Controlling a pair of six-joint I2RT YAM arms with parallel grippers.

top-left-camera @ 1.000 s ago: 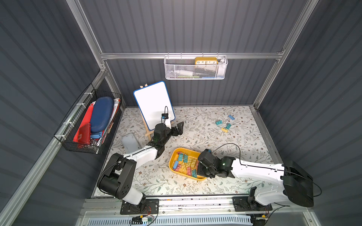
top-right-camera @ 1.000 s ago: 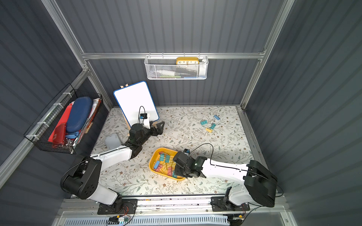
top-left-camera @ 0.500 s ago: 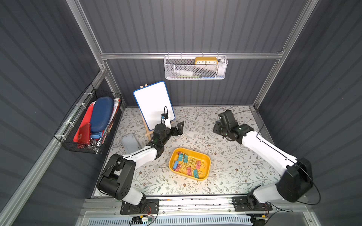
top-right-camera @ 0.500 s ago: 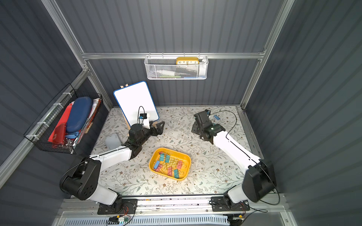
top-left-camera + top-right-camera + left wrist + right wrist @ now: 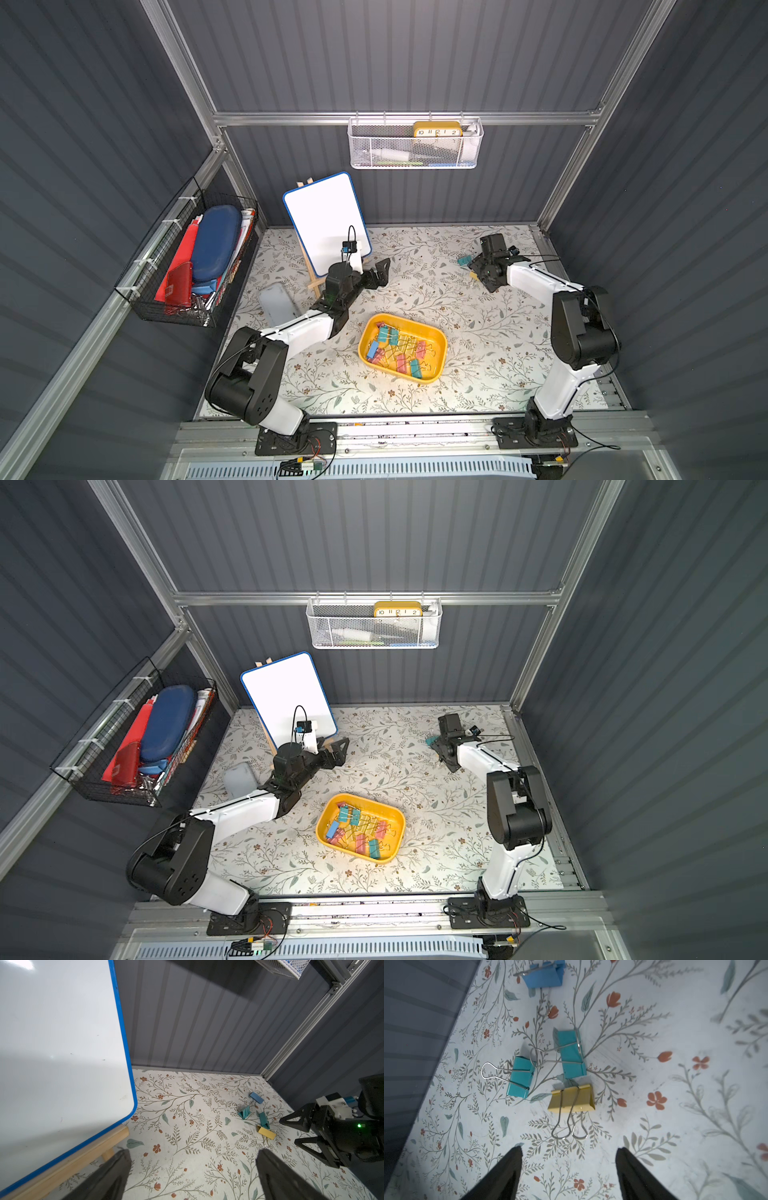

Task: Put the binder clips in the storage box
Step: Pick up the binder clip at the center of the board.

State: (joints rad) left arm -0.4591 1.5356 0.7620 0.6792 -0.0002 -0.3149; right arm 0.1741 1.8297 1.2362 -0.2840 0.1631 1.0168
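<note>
Clips (image 5: 397, 353) lie heaped in the box (image 5: 440, 349) at the front middle of the bench (image 5: 478, 374), and my right hand (image 5: 569, 1149) is no longer there. A second ago it hung over the box; now it has swung to the far right corner, jaws spread and holding nothing. I take that to mean the last clip is delivered and the next pick is starting.

Four loose ones lie under this hand. The yellow clip (image 5: 572, 1098) is nearest my fingertips, its wire handles pointing at me. A teal clip (image 5: 572, 1055) sits just beyond it, a second teal clip (image 5: 520, 1078) beside them, and a blue clip (image 5: 544, 975) farthest off.

My left hand (image 5: 192, 1153) has not moved. It waits spread and empty by the whiteboard (image 5: 324, 216).
</note>
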